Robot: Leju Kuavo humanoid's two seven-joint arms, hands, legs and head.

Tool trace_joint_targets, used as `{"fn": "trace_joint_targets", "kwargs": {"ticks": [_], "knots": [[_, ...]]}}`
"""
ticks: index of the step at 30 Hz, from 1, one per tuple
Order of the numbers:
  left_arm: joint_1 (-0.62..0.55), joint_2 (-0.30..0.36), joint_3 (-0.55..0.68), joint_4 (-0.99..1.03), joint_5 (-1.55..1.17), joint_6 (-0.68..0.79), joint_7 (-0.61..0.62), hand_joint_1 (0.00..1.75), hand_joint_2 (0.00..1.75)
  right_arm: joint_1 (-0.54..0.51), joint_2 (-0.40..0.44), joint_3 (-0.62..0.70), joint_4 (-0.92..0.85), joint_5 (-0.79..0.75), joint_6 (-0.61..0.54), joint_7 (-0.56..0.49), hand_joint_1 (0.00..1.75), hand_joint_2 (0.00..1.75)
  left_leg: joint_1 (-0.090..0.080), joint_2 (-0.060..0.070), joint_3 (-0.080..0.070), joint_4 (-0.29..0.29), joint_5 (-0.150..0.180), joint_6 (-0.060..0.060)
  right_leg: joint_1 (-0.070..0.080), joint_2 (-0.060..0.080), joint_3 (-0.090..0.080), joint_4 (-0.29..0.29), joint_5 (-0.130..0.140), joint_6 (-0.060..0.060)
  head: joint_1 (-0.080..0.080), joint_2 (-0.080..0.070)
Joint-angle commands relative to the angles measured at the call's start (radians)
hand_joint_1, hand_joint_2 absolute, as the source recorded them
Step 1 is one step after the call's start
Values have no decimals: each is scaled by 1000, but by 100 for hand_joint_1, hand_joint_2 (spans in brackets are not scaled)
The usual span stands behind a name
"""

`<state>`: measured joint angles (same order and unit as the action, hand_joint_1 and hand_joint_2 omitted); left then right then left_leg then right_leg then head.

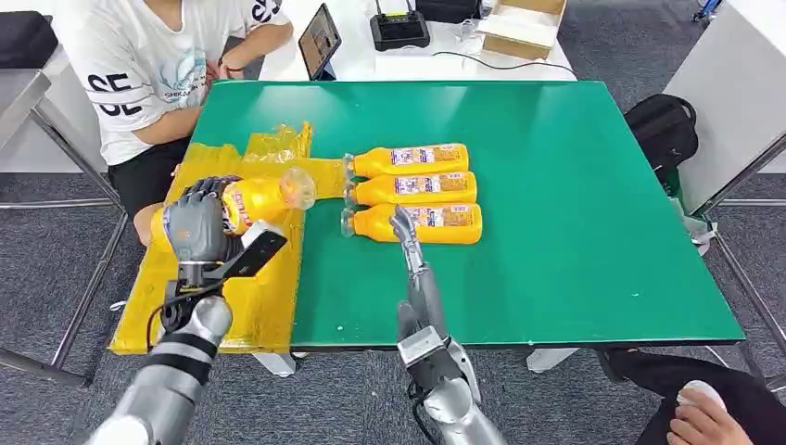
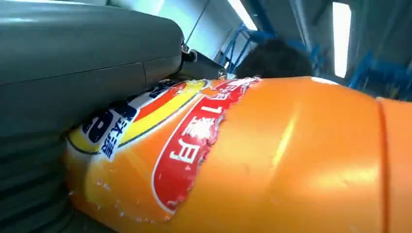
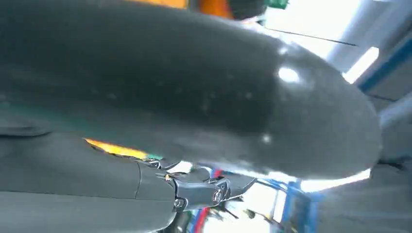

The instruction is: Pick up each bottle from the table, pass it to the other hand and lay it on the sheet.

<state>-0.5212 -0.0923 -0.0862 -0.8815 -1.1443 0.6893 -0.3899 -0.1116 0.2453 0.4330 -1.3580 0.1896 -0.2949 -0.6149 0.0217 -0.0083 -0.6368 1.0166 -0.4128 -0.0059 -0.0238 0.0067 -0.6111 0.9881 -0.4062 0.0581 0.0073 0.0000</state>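
Observation:
My left hand (image 1: 196,225) grips an orange juice bottle (image 1: 264,197) over the yellow sheet (image 1: 250,297), which covers the table's left end. The bottle lies roughly level with its cap end pointing right. Close up, the left wrist view shows the held bottle (image 2: 291,155) with its torn red label, pressed against my left hand (image 2: 73,63). Three more orange bottles (image 1: 412,158) (image 1: 417,188) (image 1: 436,222) lie side by side mid-table, caps to the left. My right hand (image 1: 408,243) is open with straight fingers and holds nothing. Its tips overlap the nearest bottle in view; contact cannot be told.
The green table (image 1: 575,232) has bare room on its right half. Crumpled yellow plastic (image 1: 278,144) bunches at the sheet's far edge. A seated person (image 1: 158,65) is at the far left corner. A tablet (image 1: 320,39) and a box (image 1: 524,23) stand on the white table behind.

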Motion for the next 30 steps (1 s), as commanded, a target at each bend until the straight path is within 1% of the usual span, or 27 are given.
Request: {"fn": "trace_joint_targets", "kwargs": {"ticks": [1,2,4,5,7,8,11,12,14,15,17,18,20,21,22,23,25,26,29,30], "knots": [[-193,79,10,368,-38,-9,20,175,175,-14,-17,20,-38,-1,-10,-6,0,0,0,1,2,0,-1,0,0,0,2,0,-1,-2,0,0],[-193,79,10,368,-38,-9,20,175,175,-14,-17,20,-38,-1,-10,-6,0,0,1,2,5,0,-2,1,1,0,4,0,-2,-3,0,0],[-193,79,10,368,-38,-9,20,175,175,-14,-17,20,-38,-1,-10,-6,0,0,0,0,2,0,-1,1,1,-1,2,0,-1,-2,0,0],[-193,79,10,368,-38,-9,20,175,175,-14,-17,20,-38,-1,-10,-6,0,0,0,0,4,0,-1,1,1,-1,4,-1,-2,-3,0,0],[-225,104,-44,418,-133,-97,86,175,175,-19,-16,21,-33,-5,-15,-11,0,0,0,1,2,0,-1,1,1,0,2,0,-1,-2,0,0],[-238,115,-64,435,-168,-110,106,175,175,-19,-13,17,-31,-11,-15,-10,0,0,1,1,4,0,-2,1,1,0,4,0,-2,-3,0,0],[-275,132,-92,491,-218,-197,133,175,175,-20,-8,6,-34,-25,-19,-8,0,0,0,0,1,0,0,0,1,0,1,0,-1,-2,0,0],[-282,136,-105,502,-237,-215,145,175,175,-19,-8,4,-37,-27,-20,-6,0,0,1,1,3,1,-2,1,2,0,4,0,-1,-4,0,0],[-299,147,-141,537,-285,-295,173,175,175,-19,-6,-2,-36,-38,-17,6,0,0,1,1,1,0,0,0,1,0,1,0,0,-2,0,0],[-303,146,-137,548,-284,-330,178,175,175,-19,-6,-3,-34,-40,-16,8,0,0,1,0,3,0,-1,1,2,-1,3,0,-1,-3,0,0],[-311,151,-131,565,-278,-392,173,175,175,-19,-6,-3,-24,-40,-14,14,0,0,0,0,1,0,0,0,1,0,1,0,-1,-2,0,0],[-313,154,-137,569,-284,-403,174,175,175,-19,-6,-4,-21,-41,-13,18,0,0,0,1,4,0,-2,1,1,-1,4,0,-2,-3,0,0],[-315,157,-137,576,-286,-439,175,175,175,-20,-6,-4,-8,-41,-11,25,0,0,1,1,2,0,-1,0,1,0,2,0,-1,-2,0,0],[-310,159,-132,572,-282,-439,173,175,175,-19,-6,-4,-3,-41,-10,26,0,0,1,1,4,0,-2,1,2,0,4,-1,-2,-3,0,0],[-308,159,-125,575,-274,-449,172,175,175,-20,-5,-4,2,-41,-10,27,0,0,0,1,2,0,-1,0,1,0,2,0,-1,-2,0,0],[-303,159,-111,575,-259,-457,168,175,175,-20,-4,-5,7,-40,-10,30,0,0,1,1,5,0,-2,1,2,0,5,-1,-2,-3,0,0],[-300,161,-104,578,-252,-475,165,175,175,-20,-3,-5,15,-40,-9,34,0,0,0,1,2,0,-1,1,1,0,2,0,-1,-2,0,0],[-296,162,-96,579,-243,-483,166,175,175,-21,-3,-3,21,-37,-8,40,0,0,1,2,5,0,-2,1,2,0,5,-1,-2,-3,0,0],[-293,162,-96,579,-243,-481,165,175,175,-20,-3,-2,22,-37,-8,40,0,0,1,1,1,0,0,0,1,0,1,-1,0,-2,0,0],[-293,162,-96,579,-243,-481,165,175,175,-20,-3,-2,22,-37,-8,40,0,0,1,1,3,0,-1,1,1,0,3,0,-1,-3,0,0]]}}
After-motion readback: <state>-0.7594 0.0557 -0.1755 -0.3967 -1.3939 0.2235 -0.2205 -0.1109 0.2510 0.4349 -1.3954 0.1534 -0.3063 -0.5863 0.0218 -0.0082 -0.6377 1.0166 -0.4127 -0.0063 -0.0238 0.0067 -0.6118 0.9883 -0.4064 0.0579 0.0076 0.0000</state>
